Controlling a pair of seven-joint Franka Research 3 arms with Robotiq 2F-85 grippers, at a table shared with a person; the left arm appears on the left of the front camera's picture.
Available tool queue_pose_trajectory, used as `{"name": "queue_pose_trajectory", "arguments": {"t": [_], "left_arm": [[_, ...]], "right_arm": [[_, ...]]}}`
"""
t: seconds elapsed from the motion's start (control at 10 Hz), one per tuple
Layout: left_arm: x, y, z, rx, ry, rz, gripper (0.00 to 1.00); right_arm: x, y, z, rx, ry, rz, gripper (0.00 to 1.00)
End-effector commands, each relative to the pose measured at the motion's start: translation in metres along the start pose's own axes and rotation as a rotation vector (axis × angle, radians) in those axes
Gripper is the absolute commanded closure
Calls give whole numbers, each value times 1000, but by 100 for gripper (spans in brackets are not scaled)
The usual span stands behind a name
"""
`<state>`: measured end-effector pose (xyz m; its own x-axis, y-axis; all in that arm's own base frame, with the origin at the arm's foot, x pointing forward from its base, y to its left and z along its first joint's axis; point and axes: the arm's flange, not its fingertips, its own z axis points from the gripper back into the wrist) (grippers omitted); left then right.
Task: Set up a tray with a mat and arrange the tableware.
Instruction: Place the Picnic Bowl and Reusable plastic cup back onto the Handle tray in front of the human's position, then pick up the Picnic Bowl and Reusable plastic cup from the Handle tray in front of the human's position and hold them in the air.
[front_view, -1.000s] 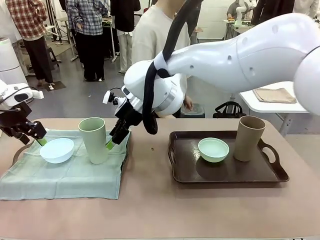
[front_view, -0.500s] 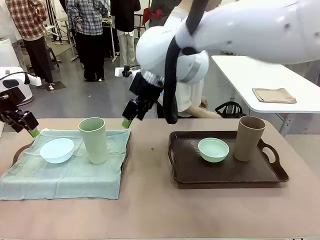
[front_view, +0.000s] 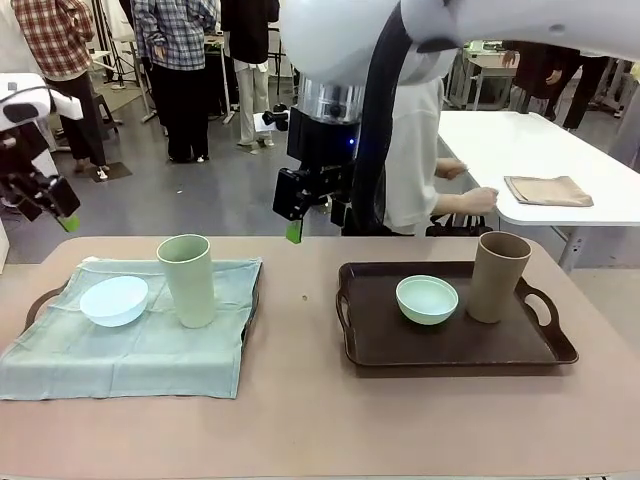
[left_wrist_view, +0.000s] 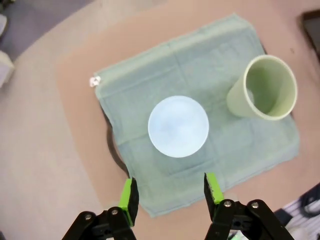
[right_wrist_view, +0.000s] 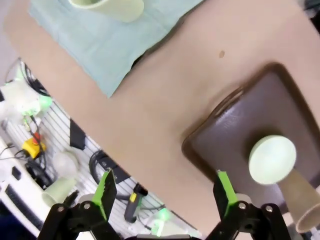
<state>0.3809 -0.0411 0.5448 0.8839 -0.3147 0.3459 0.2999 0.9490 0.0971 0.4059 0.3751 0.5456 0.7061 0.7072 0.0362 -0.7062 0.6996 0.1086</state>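
A pale green mat (front_view: 140, 345) covers a dark tray at the left, whose handle (front_view: 35, 300) peeks out. On the mat stand a pale blue bowl (front_view: 113, 300) and a pale green cup (front_view: 187, 280). A second brown tray (front_view: 450, 345), bare of any mat, holds a mint bowl (front_view: 427, 299) and a tan cup (front_view: 497, 277). My left gripper (front_view: 62, 215) hangs open, high above the table's left edge. From the left wrist I look down on the blue bowl (left_wrist_view: 178, 126) and green cup (left_wrist_view: 262, 87). My right gripper (front_view: 300, 225) is open above the table's far middle.
A person stands behind the table with a hand (front_view: 480, 200) at a white side table, where a folded tan cloth (front_view: 545, 190) lies. Bare tabletop runs between the two trays and along the front edge.
Both arms have lifted away. The right gripper rose from beside the green cup and moved right. The left gripper rose from next to the blue bowl.
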Motion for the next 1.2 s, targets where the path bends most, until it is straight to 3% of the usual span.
{"name": "queue_pose_trajectory", "arguments": {"t": [0.0, 0.1, 1.1], "left_arm": [[3, 3, 12, -3, 14, 108, 30], [0, 0, 0, 0, 0, 0, 30], [0, 0, 0, 0, 0, 0, 30]], "right_arm": [[2, 5, 6, -25, -20, 43, 0], [0, 0, 0, 0, 0, 0, 0], [0, 0, 0, 0, 0, 0, 0]]}}
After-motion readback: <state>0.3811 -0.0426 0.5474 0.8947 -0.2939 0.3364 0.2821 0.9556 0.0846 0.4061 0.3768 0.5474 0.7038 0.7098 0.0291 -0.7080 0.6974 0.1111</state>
